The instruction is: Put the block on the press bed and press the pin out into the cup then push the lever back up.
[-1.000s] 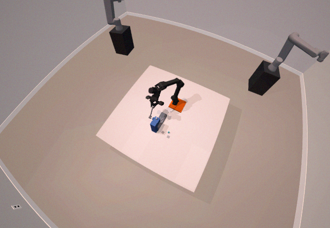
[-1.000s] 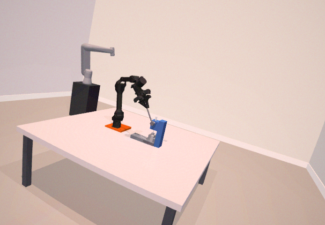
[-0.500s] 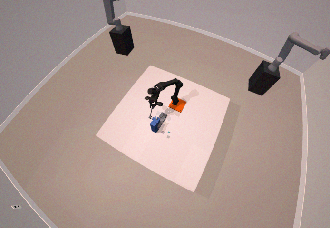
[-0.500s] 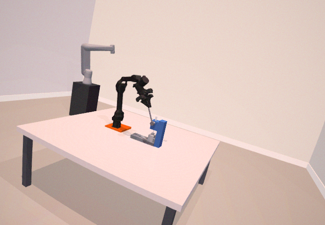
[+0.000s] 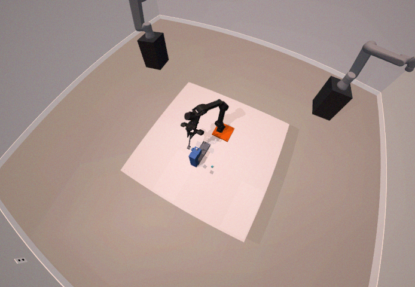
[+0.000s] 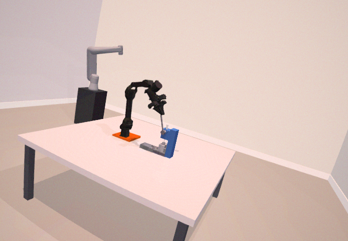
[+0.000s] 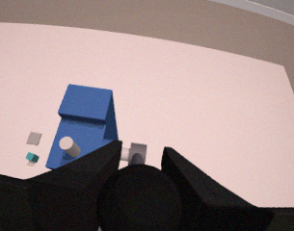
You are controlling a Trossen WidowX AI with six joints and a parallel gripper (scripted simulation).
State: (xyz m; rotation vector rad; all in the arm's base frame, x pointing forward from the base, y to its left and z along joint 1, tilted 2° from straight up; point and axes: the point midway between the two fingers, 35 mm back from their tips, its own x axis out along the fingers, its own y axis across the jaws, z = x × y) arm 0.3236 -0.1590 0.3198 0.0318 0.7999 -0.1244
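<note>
The end effector (image 5: pixel 189 132) (image 6: pixel 162 114) (image 7: pixel 142 150) pinches the ball end of the lever (image 5: pixel 189 141) (image 6: pixel 162 123) (image 7: pixel 137 159), which stands nearly upright beside the blue press (image 5: pixel 194 157) (image 6: pixel 172 143) (image 7: pixel 81 137). The block (image 6: pixel 162 146) appears seated on the press bed (image 5: pixel 205 147) (image 6: pixel 149 147), below the press head; pin alignment cannot be verified. The lever should handle as a stiff rod on a pivot: grip its knob and follow the arc, since a straight pull may slip. The block is probably light and rigid; any regrip should take its sides. The bench (image 5: pixel 167 149) (image 6: pixel 109 158) (image 7: pixel 200 96) carries the press.

Robot lab: arms on pedestals (image 5: pixel 332 98) (image 6: pixel 91 106).
</note>
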